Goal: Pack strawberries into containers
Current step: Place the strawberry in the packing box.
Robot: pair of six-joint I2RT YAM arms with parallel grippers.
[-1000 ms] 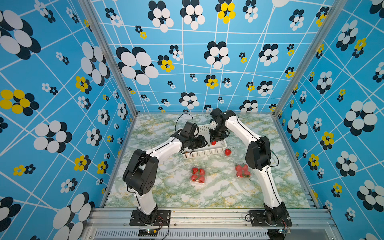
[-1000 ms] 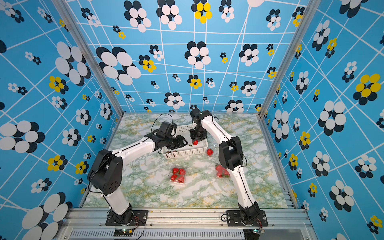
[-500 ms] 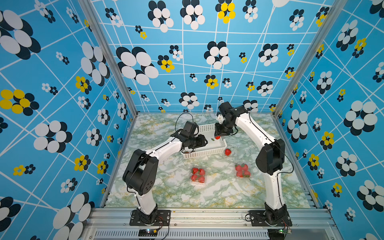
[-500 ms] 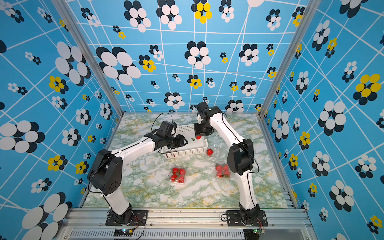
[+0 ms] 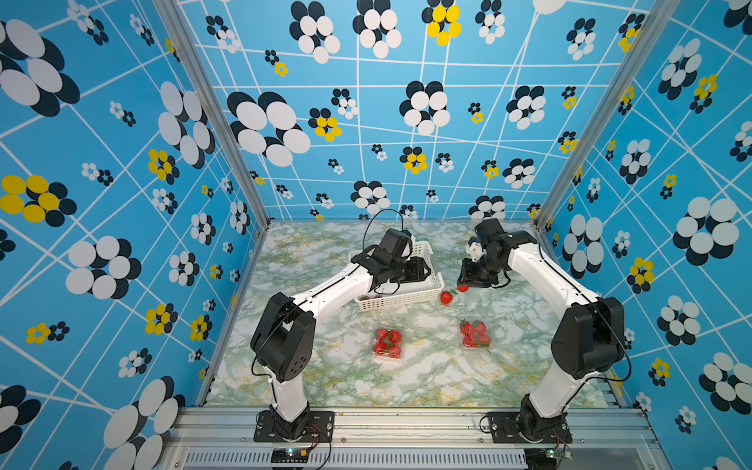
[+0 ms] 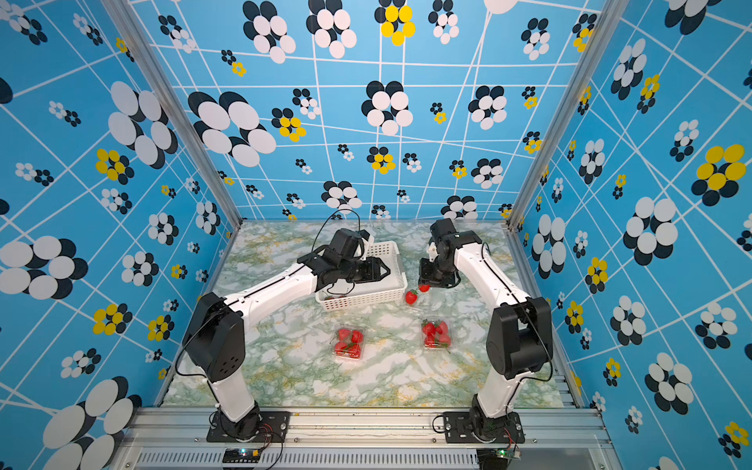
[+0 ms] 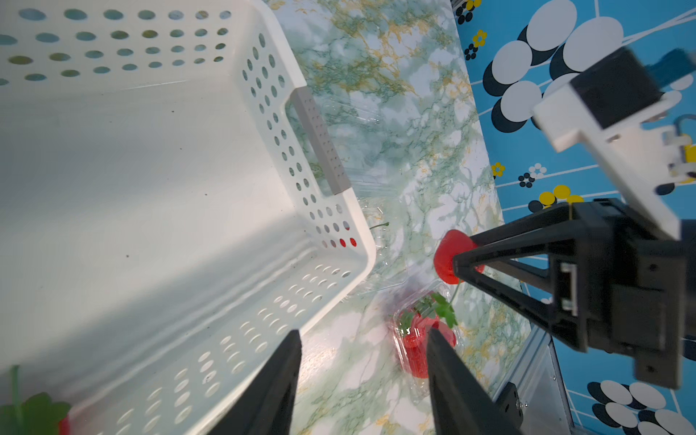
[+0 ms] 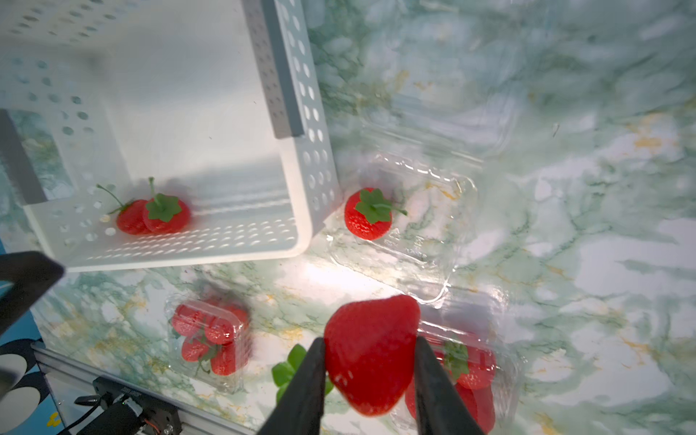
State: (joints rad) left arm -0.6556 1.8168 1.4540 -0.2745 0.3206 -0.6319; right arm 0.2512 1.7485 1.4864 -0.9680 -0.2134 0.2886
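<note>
While the right claw (image 8: 369, 344) is clenching one strawberry (image 8: 373, 324) between its fingers, it is hanging above the surface (image 5: 325, 378) near the open container (image 8: 422, 241). Three clear containers are sitting on the surface. The open container, lying just beside the white basket (image 5: 401, 300) at 4 o'clock from it, is holding a single strawberry (image 8: 367, 214). Two shut containers are lying nearer the arm bases. One (image 5: 388, 343), at 6 o'clock from the basket, is showing four berries. The other (image 5: 475, 333) is sitting at 3 o'clock from that one, and its count cannot be told, the claw hiding part of it in the right wrist view. Two more strawberries (image 8: 150, 218) are resting together in the basket's 7 o'clock corner. The left claw (image 7: 364, 333) is hanging released and empty over the basket's 3 o'clock edge.
</note>
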